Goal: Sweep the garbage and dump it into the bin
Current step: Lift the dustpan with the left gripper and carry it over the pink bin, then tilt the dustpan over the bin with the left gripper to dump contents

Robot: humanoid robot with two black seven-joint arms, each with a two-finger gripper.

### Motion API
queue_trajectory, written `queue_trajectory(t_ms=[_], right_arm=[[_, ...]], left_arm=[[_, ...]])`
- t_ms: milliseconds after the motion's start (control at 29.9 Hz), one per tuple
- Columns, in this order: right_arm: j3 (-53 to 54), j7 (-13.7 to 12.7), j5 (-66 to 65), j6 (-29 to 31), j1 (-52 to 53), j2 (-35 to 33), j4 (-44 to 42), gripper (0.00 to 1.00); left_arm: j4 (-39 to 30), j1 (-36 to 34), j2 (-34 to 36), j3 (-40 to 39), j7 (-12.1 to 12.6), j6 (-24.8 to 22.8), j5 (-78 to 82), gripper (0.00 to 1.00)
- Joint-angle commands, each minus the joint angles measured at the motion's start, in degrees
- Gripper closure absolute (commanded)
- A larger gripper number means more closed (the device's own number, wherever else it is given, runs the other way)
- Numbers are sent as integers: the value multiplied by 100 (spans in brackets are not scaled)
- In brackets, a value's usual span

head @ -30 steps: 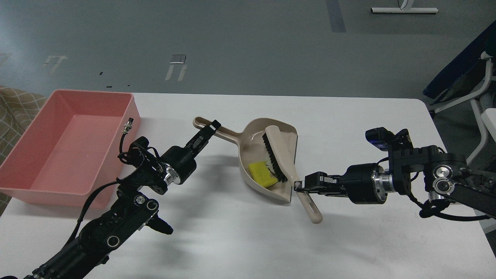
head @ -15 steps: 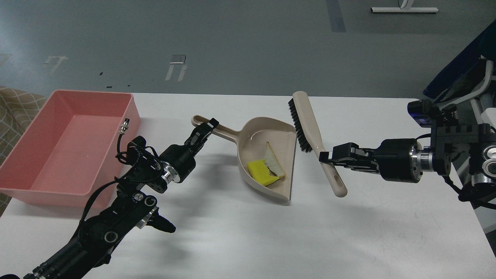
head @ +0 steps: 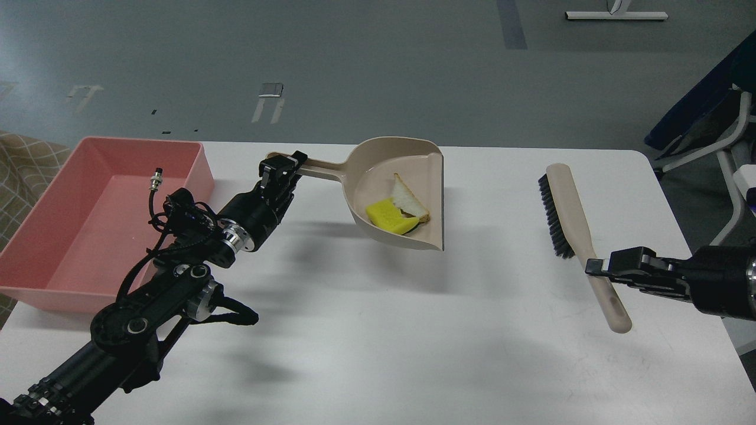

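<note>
My left gripper (head: 283, 167) is shut on the long handle of the beige dustpan (head: 407, 227) and holds it lifted above the white table. In the pan lie the yellow sponge piece (head: 385, 216) and the whitish bread wedge (head: 406, 202), side by side. The pink bin (head: 88, 218) stands at the table's left edge, to the left of the dustpan, and is empty. My right gripper (head: 598, 267) is shut on the handle of a beige brush (head: 570, 206) with black bristles, at the right of the table.
The white table (head: 413, 342) has its right edge near my right arm. A chair frame (head: 729, 147) stands off the table at the right. A beige checked cloth (head: 23, 159) lies beyond the bin at the far left.
The left gripper has raised the dustpan and carried it up and slightly left with both scraps in it. The right gripper has pulled the brush out of the pan and moved it far right.
</note>
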Motion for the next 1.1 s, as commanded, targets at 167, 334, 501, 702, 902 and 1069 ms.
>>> queue_trajectory(t_ms=[167, 334, 501, 702, 902, 1069], right_arm=[[-33, 41, -1, 1, -143, -81, 2, 100], [-33, 41, -9, 1, -152, -28, 2, 100], [-33, 41, -1, 1, -152, 7, 11, 100], [-41, 41, -1, 1, -187, 7, 46, 100], [-42, 41, -9, 1, -222, 34, 46, 100], [-41, 41, -9, 1, -231, 34, 46, 100]], left_arm=[[-325, -356, 1160, -20, 236, -229, -803, 100], [-422, -330, 2205, -143, 210, -572, -1383, 100], [-439, -111, 2944, -581, 148, -1019, -1682, 100], [-431, 758, 3621, -1398, 34, -1687, -2192, 100], [-369, 1734, 3728, -2277, -19, -2136, -2298, 100], [-72, 2394, 3737, -3025, -115, -2531, -2298, 100]])
